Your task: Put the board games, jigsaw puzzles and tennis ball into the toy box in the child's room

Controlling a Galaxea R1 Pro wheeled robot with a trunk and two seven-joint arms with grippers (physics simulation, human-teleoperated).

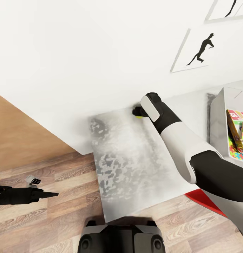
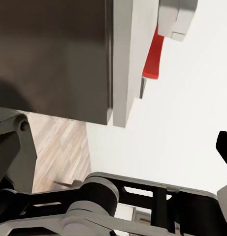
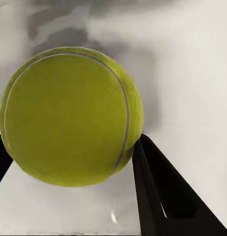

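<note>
Hanging low at 8 o'clock in the head view, left gripper (image 1: 53, 194) sits over the wood-plank floor (image 1: 47, 218), well apart from the table (image 1: 135, 165); its fingers look drawn to one dark point there, but how far open they are I cannot tell; left wrist view gives only linkage (image 2: 108, 206), a dark panel, a white wall and a red chair (image 2: 153, 54) edge; moving right, mottled grey-white table top runs from 6 o'clock up toward centre, far end touching the wall; right arm reaches across it from 4 o'clock to the far edge; right gripper (image 1: 137, 113) is at the wall end of the table, just above centre, with a sliver of yellow-green at its tip; right wrist view shows the tennis ball (image 3: 71, 115) between two black fingers (image 3: 165, 191), one finger touching the ball's side, the other only a dark corner at the frame edge; jaws spread about ball-wide, closed onto the ball; ball rests on or just above the table top, cannot tell which; at 3 o'clock the toy box (image 1: 217, 123) stands on the table, colourful board games (image 1: 237, 130) inside; silhouette picture (image 1: 200, 51) on wall at 1 o'clock.
</note>
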